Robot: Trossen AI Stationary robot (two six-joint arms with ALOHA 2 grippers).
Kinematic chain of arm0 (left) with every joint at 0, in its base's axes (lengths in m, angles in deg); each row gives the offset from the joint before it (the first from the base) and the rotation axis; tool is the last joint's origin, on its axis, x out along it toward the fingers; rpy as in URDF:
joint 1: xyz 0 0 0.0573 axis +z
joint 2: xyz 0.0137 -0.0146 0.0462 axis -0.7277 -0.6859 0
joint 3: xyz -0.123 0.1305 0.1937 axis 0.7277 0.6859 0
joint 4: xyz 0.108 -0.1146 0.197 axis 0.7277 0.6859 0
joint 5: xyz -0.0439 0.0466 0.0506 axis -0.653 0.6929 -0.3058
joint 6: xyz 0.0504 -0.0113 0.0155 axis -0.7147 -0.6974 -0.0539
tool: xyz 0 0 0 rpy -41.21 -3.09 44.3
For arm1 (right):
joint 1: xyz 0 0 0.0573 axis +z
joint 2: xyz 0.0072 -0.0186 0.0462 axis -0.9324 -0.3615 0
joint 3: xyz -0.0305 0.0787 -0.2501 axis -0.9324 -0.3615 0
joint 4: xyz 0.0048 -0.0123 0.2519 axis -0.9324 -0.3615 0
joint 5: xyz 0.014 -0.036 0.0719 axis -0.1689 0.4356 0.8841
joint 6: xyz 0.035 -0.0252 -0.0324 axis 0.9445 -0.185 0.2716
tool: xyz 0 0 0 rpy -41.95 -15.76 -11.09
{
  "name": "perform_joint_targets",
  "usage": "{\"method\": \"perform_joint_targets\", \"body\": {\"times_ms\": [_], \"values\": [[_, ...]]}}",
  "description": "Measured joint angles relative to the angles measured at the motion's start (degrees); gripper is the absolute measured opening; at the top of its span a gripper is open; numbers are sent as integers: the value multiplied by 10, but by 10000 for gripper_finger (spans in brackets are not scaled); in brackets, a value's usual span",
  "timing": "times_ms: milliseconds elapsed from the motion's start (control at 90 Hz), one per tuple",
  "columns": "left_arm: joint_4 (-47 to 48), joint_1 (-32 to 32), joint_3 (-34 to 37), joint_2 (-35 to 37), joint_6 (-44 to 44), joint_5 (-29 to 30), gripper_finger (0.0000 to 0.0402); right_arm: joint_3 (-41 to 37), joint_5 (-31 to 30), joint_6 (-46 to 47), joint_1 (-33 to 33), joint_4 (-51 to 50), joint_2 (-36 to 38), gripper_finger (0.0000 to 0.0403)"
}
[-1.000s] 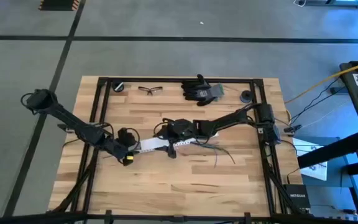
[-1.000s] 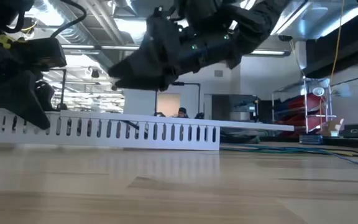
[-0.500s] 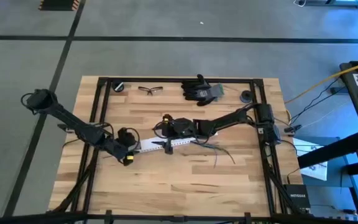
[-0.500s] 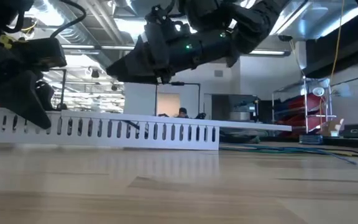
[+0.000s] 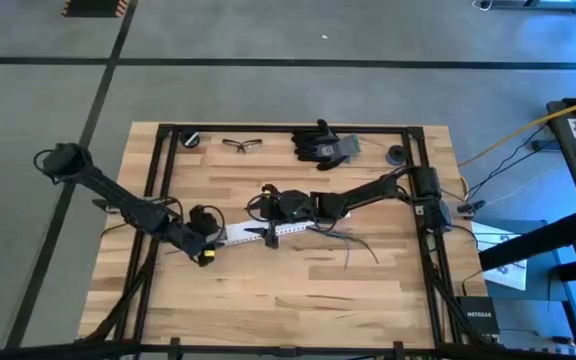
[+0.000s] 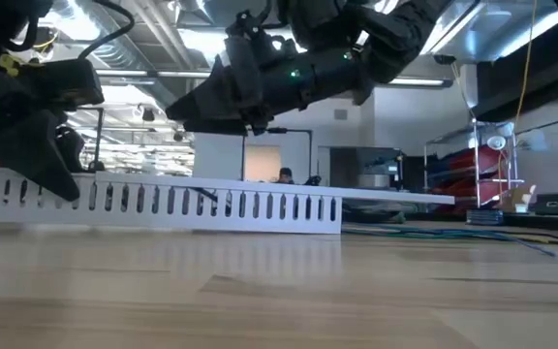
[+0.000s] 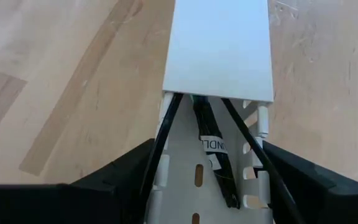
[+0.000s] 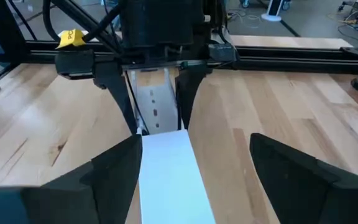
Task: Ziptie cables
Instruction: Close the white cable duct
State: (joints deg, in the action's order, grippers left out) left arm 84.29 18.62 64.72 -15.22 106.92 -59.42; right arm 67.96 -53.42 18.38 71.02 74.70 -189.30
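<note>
Cables [image 7: 213,146] partly laid inside white slotted duct [image 5: 258,232] at mid-table [image 5: 268,290], flat cover [image 7: 219,46] half on; more loose wires [image 5: 353,245] lying beside the duct's right end. No tie visible, so probably early. Left claw [image 7: 207,186] spread, straddling the duct's open end around the cables. Right claw [image 8: 166,168] spread above the cover, gripping nothing.

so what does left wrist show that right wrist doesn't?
Only left wrist: the cables lying inside the slotted white channel, running under its flat cover.

Only right wrist: the left pincer seen head-on, straddling the channel's end, and the right pincer open above the cover.

Both: the white cover, the channel and the wooden table.
</note>
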Motion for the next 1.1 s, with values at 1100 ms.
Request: {"method": "perform_joint_targets", "body": {"times_ms": [1100], "values": [[0, 0, 0, 0, 4, 0, 237, 5, 50, 29, -7, -26, 0, 285]]}}
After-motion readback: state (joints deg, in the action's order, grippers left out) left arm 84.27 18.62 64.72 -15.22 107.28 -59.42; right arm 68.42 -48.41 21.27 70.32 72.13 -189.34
